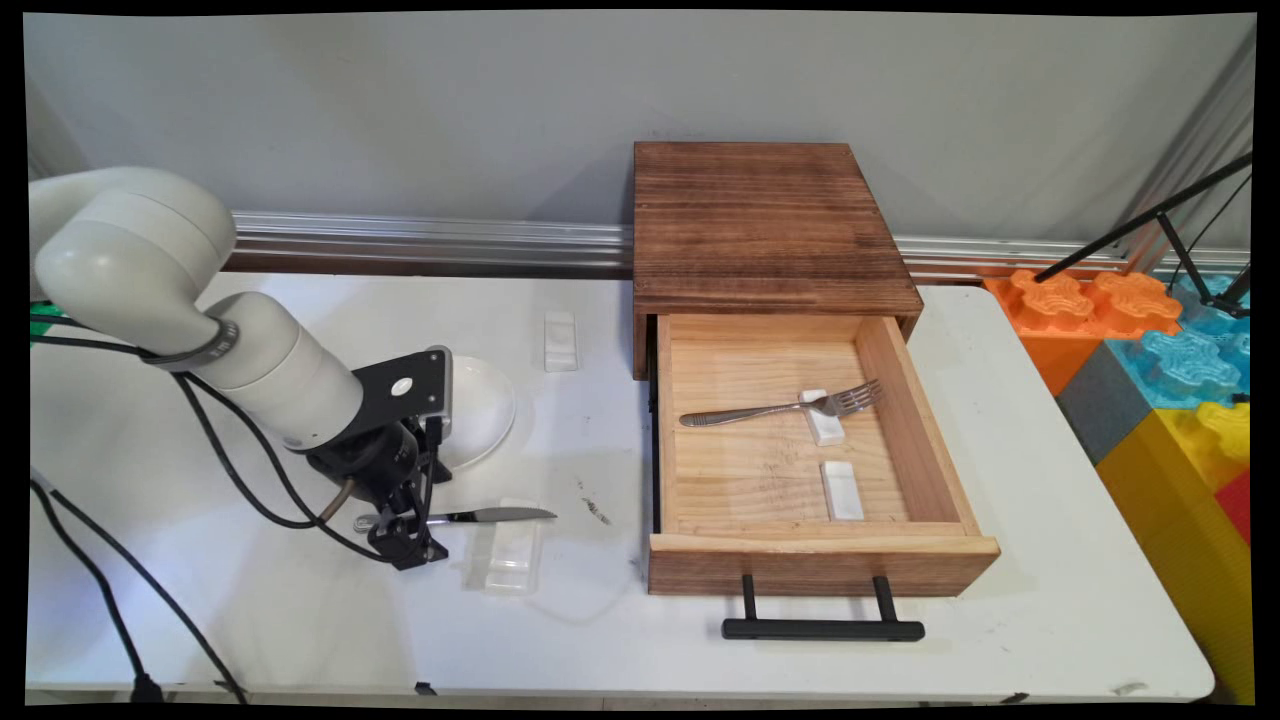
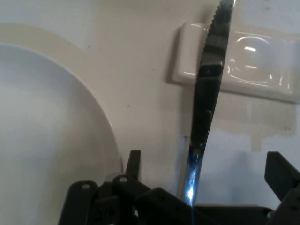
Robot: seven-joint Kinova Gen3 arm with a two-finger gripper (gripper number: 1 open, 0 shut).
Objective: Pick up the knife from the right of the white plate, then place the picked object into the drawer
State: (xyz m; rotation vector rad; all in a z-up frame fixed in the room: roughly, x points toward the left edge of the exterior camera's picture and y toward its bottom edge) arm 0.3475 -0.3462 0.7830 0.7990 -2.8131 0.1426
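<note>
Steel knife [image 1: 470, 517] (between gripper [image 1: 405, 530] fingers)

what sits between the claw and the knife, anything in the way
Nothing visible does. The claw is already down at the knife, its open fingers either side of the handle. The blade lies over a clear rest, beyond the fingers. The plate sits off to one side.

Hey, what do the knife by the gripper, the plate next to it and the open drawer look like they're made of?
Knife: looks like polished steel; silvery blade with a serrated edge and bright glints.
Plate: probably glazed ceramic, possibly plastic; smooth, plain white, softly glossy.
Drawer: pale unfinished-looking wood, with visible grain inside; its bar handle is matte black, likely metal.
</note>
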